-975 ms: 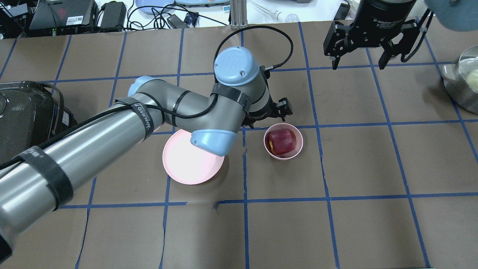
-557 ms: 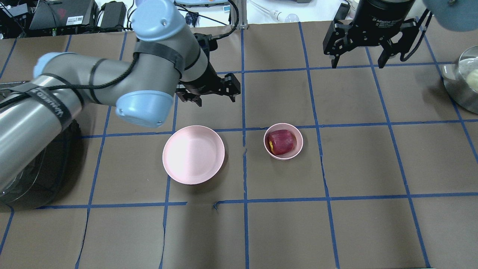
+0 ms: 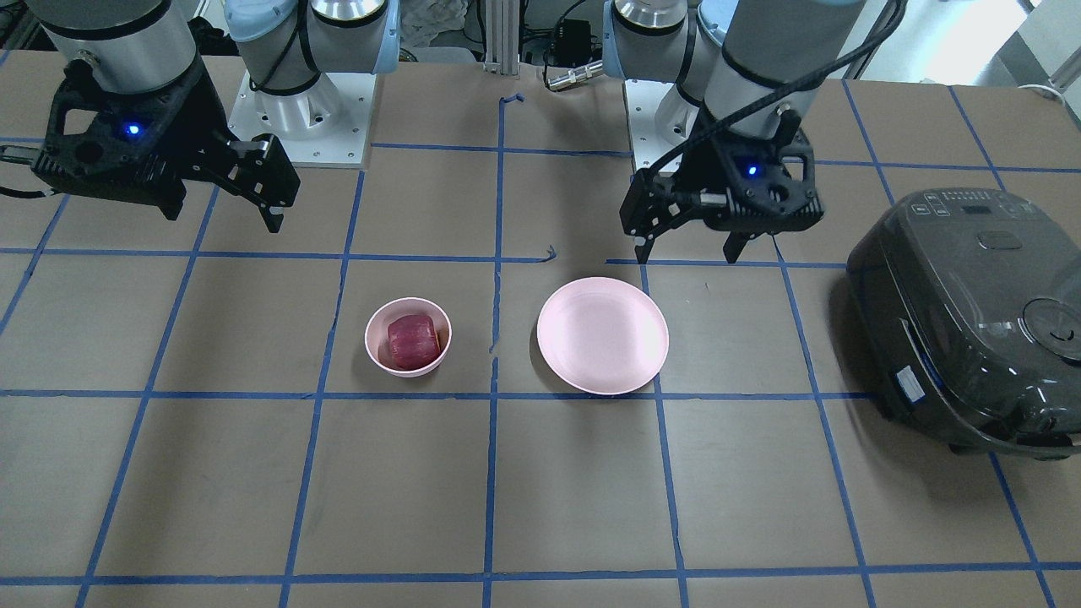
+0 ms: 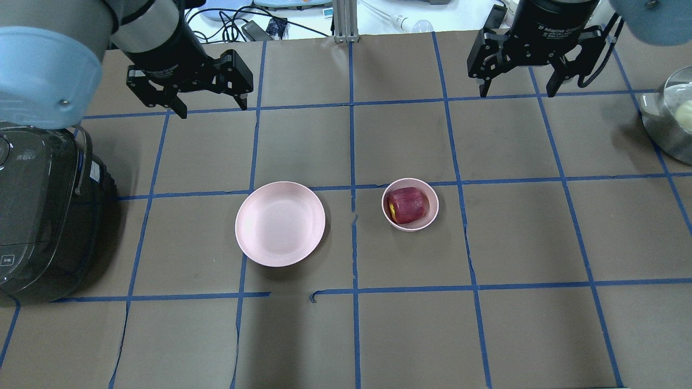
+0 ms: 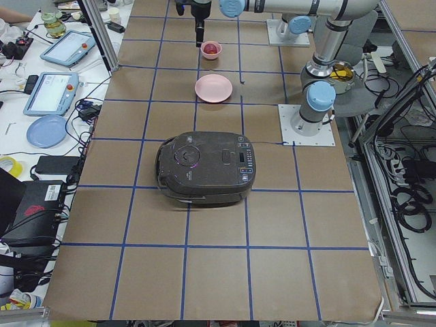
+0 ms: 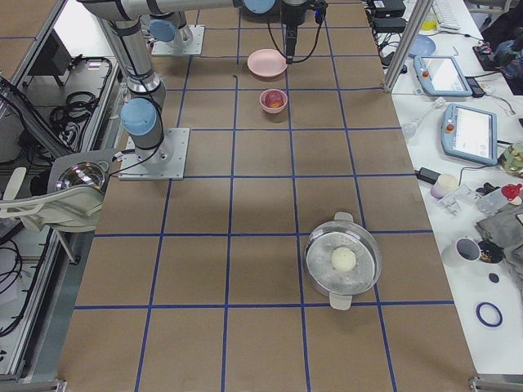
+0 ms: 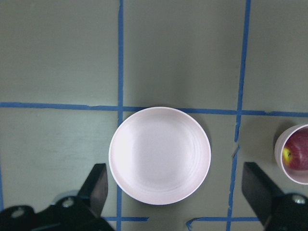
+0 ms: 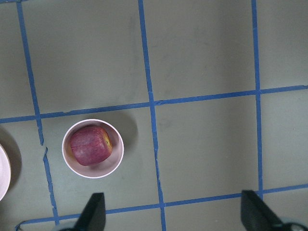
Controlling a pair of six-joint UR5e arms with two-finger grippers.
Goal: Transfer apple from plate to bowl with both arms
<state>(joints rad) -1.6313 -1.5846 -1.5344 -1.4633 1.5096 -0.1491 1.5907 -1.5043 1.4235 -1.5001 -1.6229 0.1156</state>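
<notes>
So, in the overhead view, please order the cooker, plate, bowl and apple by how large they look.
1. cooker, largest, though the frame edge cuts it off.
2. plate
3. bowl
4. apple, lying inside the bowl.

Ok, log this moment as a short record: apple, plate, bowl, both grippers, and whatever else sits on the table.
apple: inside the bowl, a yellow patch showing on one side
bowl: on the table beside the plate, not touching it
plate: empty
left gripper: open, holding nothing, clear of the plate
right gripper: open, holding nothing, clear of the bowl
other items: dark rice cooker at the robot's left end; steel pot at its right end
task state: apple already in the bowl
</notes>
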